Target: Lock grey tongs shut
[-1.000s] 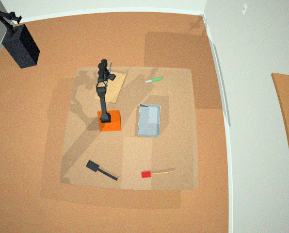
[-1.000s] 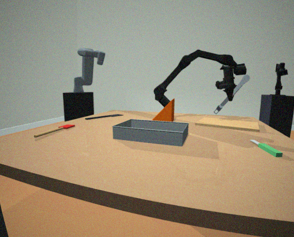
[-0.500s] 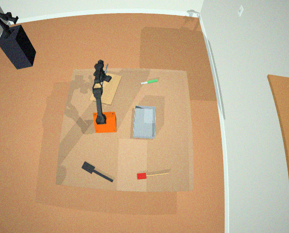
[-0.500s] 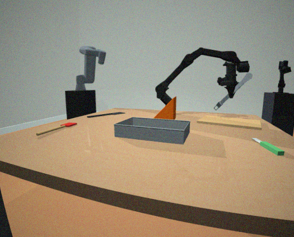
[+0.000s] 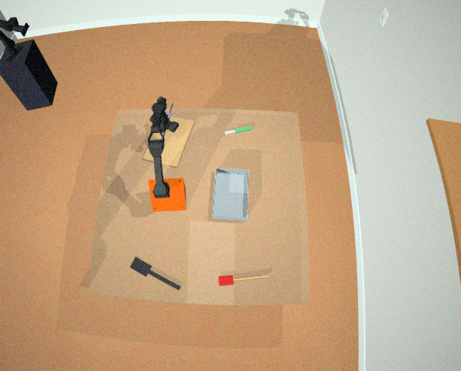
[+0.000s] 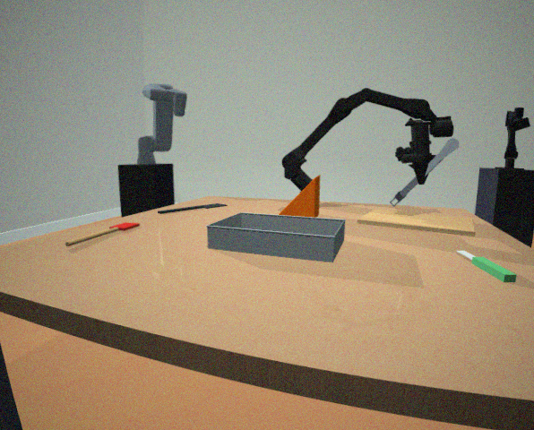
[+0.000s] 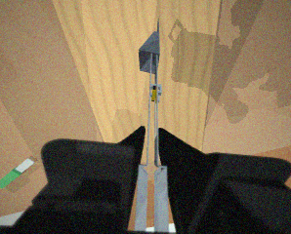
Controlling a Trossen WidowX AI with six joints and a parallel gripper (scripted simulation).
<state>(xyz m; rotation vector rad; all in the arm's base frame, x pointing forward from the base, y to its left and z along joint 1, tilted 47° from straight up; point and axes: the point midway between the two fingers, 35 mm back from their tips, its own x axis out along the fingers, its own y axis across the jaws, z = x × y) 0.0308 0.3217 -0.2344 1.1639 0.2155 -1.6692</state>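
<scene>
My gripper points down above the wooden board. It is shut on the grey tongs. The tongs are held tilted in the air, their broad tips up at the right in the exterior view. Their hinge end, with a small loop, points down to the left, above the board and not touching it. In the wrist view the two arms run close together and nearly parallel, with a small yellow part near the hinge block. The roasting tin holds nothing visible.
A green and white utensil lies right of the board. A black spatula and a red-headed spatula lie across the table. The orange base block stands left of the tin in the top view.
</scene>
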